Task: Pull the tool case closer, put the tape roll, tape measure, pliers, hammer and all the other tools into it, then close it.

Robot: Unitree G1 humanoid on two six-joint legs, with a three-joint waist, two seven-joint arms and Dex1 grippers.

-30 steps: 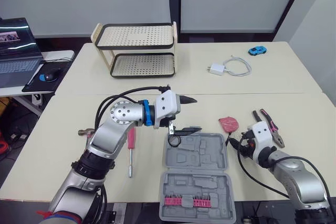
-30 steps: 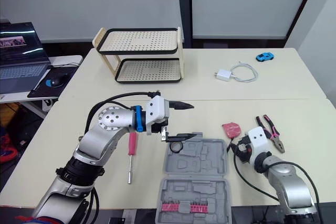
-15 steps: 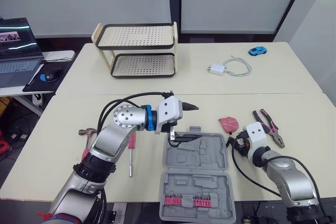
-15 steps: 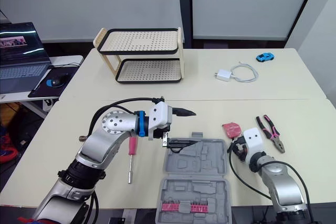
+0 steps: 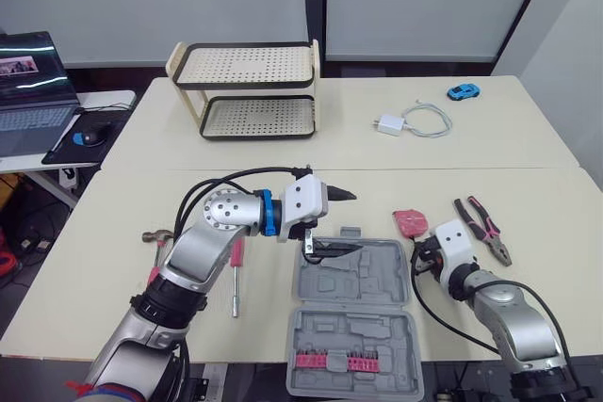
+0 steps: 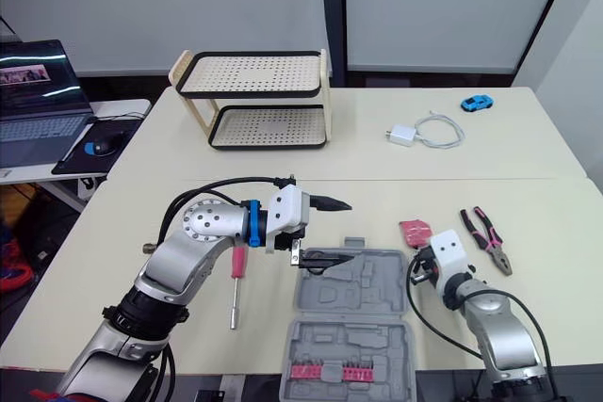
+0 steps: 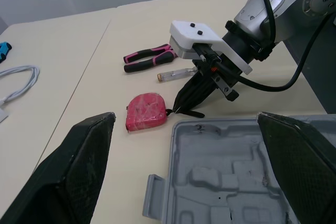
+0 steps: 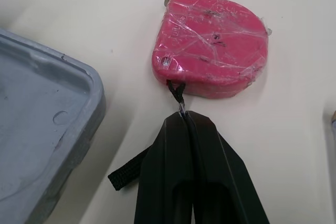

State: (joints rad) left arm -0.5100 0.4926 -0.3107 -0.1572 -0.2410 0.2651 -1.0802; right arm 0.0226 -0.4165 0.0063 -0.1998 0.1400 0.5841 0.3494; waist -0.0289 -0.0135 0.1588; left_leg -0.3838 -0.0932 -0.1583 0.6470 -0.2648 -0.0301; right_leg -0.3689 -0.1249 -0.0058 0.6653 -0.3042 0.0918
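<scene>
The grey tool case (image 5: 353, 313) lies open at the table's front edge, with a row of pink bits in its near half. My left gripper (image 5: 345, 221) hangs open over the case's far left corner, holding nothing. The pink tape measure (image 8: 212, 45) lies just right of the case. My right gripper (image 8: 186, 118) is shut on the tape measure's black strap (image 8: 125, 173), close beside its body. Pink-handled pliers (image 5: 482, 226) lie further right. A hammer (image 5: 155, 236) and a red screwdriver (image 5: 236, 265) lie left of the case, under my left arm.
A two-tier perforated rack (image 5: 247, 91) stands at the back left. A white charger with cable (image 5: 405, 121) and a blue toy car (image 5: 462, 91) lie at the back right. A laptop (image 5: 28, 91) sits on a side desk. A small pen-like tool (image 7: 176, 73) lies by the pliers.
My right gripper has moved in towards the tape measure and shut on its strap. My left gripper has shifted slightly right and lower over the case, staying open.
</scene>
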